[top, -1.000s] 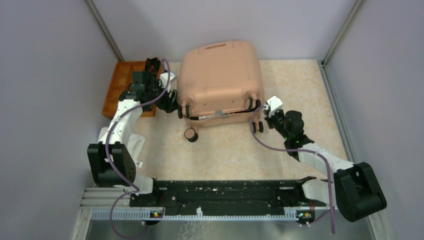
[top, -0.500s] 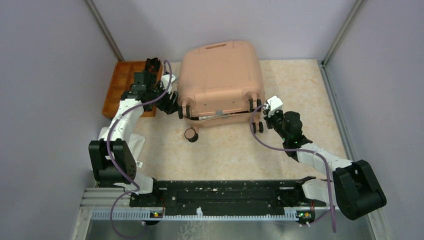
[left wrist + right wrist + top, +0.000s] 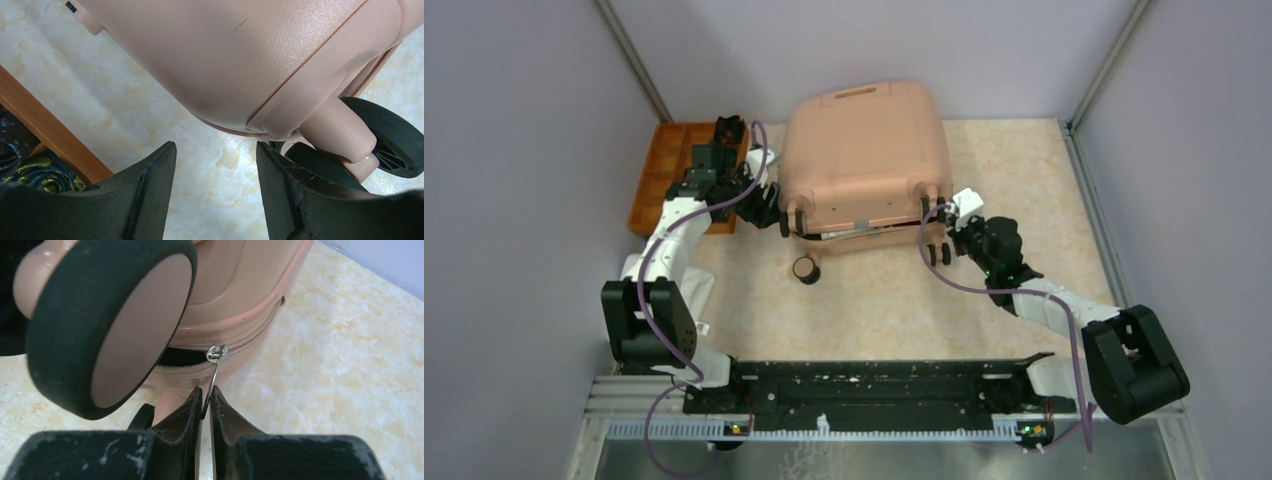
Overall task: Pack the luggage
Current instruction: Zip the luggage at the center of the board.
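On the beige marbled tabletop (image 3: 874, 300), the peach-pink hard-shell suitcase (image 3: 864, 150) lies far-centre, lid down, zip (image 3: 185, 368) partly undone. The right gripper (image 3: 205, 400) pinches the silver zip pull (image 3: 213, 371); the left gripper (image 3: 215, 165) stands open beside a black wheel (image 3: 395, 140). Zipping remains, I judge.

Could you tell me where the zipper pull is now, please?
In the right wrist view, the zipper pull hangs from the luggage just right of the wheel, its tab between the right gripper's fingers.

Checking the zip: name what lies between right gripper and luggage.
The thin zipper pull, running from the luggage into the right gripper; right wrist view shows it.
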Controlling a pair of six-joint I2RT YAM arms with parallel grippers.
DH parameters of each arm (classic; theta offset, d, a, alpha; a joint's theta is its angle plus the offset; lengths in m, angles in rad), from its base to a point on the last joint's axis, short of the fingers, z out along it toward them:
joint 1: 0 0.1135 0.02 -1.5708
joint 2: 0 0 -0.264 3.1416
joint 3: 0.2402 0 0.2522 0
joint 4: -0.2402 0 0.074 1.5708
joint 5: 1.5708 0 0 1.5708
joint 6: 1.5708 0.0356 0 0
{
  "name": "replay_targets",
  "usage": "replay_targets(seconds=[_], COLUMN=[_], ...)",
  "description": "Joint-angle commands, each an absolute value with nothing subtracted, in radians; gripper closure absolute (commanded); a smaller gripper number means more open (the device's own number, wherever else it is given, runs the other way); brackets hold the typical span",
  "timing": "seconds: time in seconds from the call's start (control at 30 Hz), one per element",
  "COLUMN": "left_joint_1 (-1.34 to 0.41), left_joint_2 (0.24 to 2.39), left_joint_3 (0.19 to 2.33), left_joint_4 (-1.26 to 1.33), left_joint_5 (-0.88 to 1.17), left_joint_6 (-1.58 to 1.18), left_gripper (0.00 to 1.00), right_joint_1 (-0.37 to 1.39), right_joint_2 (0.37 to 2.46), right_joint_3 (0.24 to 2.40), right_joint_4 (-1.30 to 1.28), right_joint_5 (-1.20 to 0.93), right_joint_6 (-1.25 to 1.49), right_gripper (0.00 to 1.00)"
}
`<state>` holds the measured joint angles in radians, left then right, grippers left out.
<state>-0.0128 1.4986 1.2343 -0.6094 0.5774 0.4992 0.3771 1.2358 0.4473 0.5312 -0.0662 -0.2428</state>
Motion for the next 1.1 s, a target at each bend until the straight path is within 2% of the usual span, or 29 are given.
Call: replay_targets(seconds=[0.0,0.17,0.4,0.47,0.57,0.87,1.07], left_joint_1=[-0.006,-0.006,-0.006,-0.006,-0.008,-0.007,-0.018], left_joint_2=[1.476,1.476,1.471,1.47,1.471,1.488,1.512], left_joint_3=[1.261,1.259,1.264,1.263,1.263,1.213,1.221], left_joint_4=[-0.598,-0.598,-0.603,-0.602,-0.602,-0.567,-0.561], left_joint_5=[0.583,0.586,0.577,0.572,0.57,0.522,0.623], left_joint_6=[0.507,0.507,0.506,0.507,0.506,0.543,0.549], left_gripper=[0.34,0.34,0.34,0.34,0.34,0.34,0.37], right_joint_1=[0.39,0.39,0.389,0.389,0.388,0.39,0.411], right_joint_2=[1.231,1.233,1.262,1.268,1.269,1.179,1.155], right_joint_3=[0.498,0.5,0.521,0.528,0.531,0.477,0.487], right_joint_4=[0.602,0.617,0.629,0.626,0.624,0.629,0.546], right_joint_5=[-0.088,-0.078,-0.098,-0.104,-0.122,-0.145,-0.153], right_joint_6=[-0.25,-0.264,-0.285,-0.289,-0.293,-0.239,-0.173], right_gripper=[0.93,0.87,0.85,0.88,1.0,1.0,1.0])
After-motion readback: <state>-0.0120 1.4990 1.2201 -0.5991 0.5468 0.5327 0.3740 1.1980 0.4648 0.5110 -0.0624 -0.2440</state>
